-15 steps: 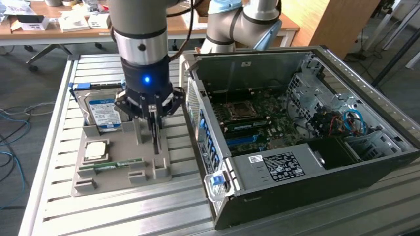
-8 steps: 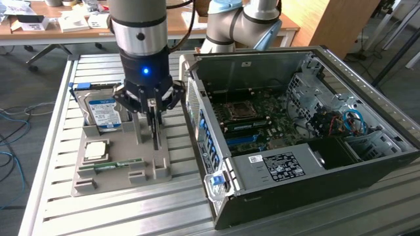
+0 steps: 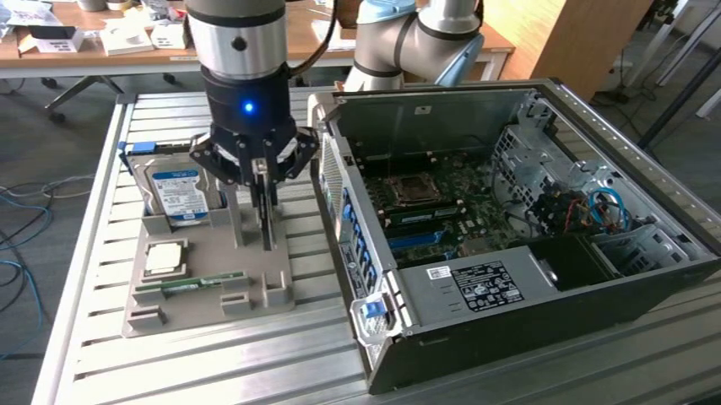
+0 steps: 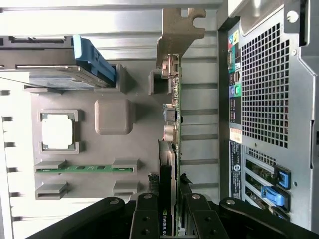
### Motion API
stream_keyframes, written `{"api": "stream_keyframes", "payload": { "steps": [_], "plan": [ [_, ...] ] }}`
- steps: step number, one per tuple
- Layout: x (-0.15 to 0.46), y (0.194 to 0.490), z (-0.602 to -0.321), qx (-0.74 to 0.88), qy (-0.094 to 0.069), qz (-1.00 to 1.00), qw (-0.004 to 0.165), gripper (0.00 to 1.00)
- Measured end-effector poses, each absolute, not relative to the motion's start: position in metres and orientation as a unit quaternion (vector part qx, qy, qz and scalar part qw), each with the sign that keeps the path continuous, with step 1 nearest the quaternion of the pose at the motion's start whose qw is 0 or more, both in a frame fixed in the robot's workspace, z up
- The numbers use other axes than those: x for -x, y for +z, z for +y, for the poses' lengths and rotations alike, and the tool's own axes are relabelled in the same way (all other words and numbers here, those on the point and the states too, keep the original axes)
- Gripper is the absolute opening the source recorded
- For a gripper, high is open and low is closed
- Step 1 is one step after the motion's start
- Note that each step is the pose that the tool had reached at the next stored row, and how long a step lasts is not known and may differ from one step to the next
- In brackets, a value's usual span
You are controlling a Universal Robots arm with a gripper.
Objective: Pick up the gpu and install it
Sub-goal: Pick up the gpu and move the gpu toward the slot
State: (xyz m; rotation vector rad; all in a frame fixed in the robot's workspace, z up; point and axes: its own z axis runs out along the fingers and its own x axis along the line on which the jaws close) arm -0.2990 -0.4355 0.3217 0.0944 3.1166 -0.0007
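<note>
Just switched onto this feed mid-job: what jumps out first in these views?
The tool, at the exterior view's left, is closed on the gpu, which hangs on edge above the gray parts tray. Toward the exterior view's right lies the big open computer case, its motherboard exposed. A hard drive with a blue label stands in the tray beside the gpu.
</note>
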Motion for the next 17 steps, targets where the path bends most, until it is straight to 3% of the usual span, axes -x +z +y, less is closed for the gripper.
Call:
{"api": "stream_keyframes", "payload": {
  "steps": [17],
  "plan": [
    [0.299,0.344,-0.435,-0.030,0.001,0.999,0.012,0.26]
  ]
}}
